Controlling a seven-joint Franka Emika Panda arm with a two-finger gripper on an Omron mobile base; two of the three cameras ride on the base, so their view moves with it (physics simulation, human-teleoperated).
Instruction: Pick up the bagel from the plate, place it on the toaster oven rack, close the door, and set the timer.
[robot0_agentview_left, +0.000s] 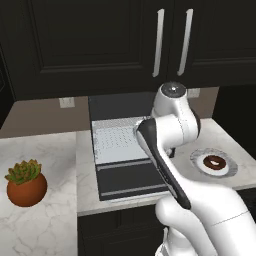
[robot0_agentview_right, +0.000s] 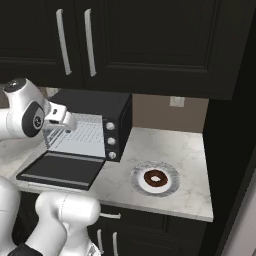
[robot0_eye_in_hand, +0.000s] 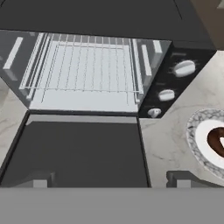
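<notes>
The bagel (robot0_agentview_right: 155, 177) is a small dark brown ring lying on the white plate (robot0_agentview_right: 170, 181), which stands on the counter to the right of the black toaster oven. The door (robot0_agentview_right: 62, 170) is folded down flat. Behind it the silver wire rack (robot0_eye_in_hand: 83, 70) spans the oven's inside with nothing on it. My gripper (robot0_eye_in_hand: 109, 181) hovers above the lowered door, facing into the oven. It is open, with nothing between its fingertips (robot0_eye_in_hand: 181, 179). In the hand view the bagel (robot0_eye_in_hand: 216, 142) is at the right edge, well right of the gripper. From the left base the bagel (robot0_agentview_left: 215, 162) shows past my arm.
Three silver knobs (robot0_agentview_right: 111, 141) run down the oven's right panel. A potted succulent (robot0_agentview_left: 26, 182) sits on the left counter. Dark upper cabinets with long handles (robot0_agentview_left: 158, 42) hang above. The counter ends at a dark wall right of the plate.
</notes>
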